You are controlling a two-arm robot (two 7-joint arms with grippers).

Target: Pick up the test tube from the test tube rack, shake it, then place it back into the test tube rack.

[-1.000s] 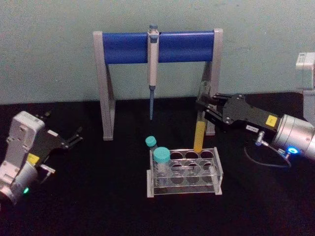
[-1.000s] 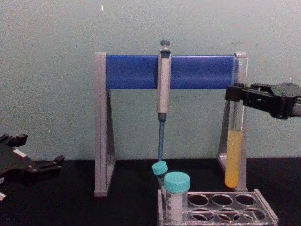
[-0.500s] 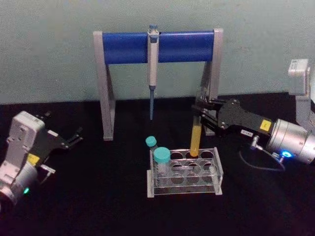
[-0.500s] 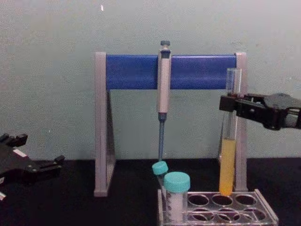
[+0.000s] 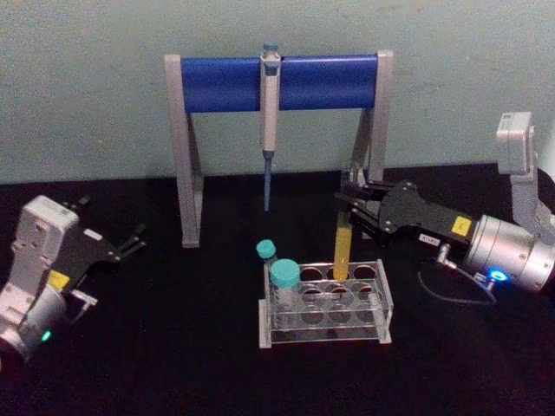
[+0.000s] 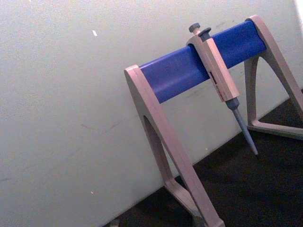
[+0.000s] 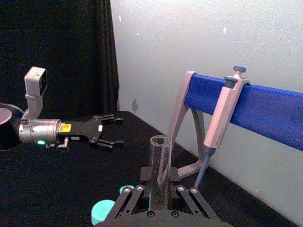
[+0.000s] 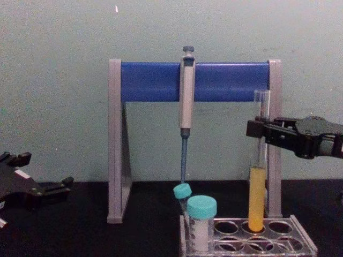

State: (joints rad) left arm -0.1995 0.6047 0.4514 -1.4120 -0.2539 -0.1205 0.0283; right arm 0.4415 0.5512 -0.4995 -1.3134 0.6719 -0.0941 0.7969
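test tube rack (image 5: 325,308) mid-table; pipette stand (image 5: 186,156) behind it at back edge, pipette (image 5: 270,95) hanging on its bar. capped vials (image 5: 284,276) in rack's left end, test tube (image 5: 343,247) being lowered into back row.

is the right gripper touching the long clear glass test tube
Touching. Right wrist view shows the right gripper clamped around the test tube below its rim.

This is a laboratory bench with robot arms at it. Against a plain pale green wall (image 5: 87,87) stands a grey-legged stand with a blue crossbar (image 5: 225,82), and a slim grey-and-blue pipette (image 5: 270,95) hangs from the bar. On the black-covered table (image 5: 173,347) in front sits a low clear plastic rack with rows of round holes (image 5: 347,319). Short teal-capped vials (image 5: 284,276) are at its left end, and a long, thin clear glass test tube (image 5: 343,247) of yellow-orange liquid is being lowered into a back hole. A black left gripper (image 5: 130,243) and a black right gripper (image 5: 345,206) on metal arms flank the glassware.
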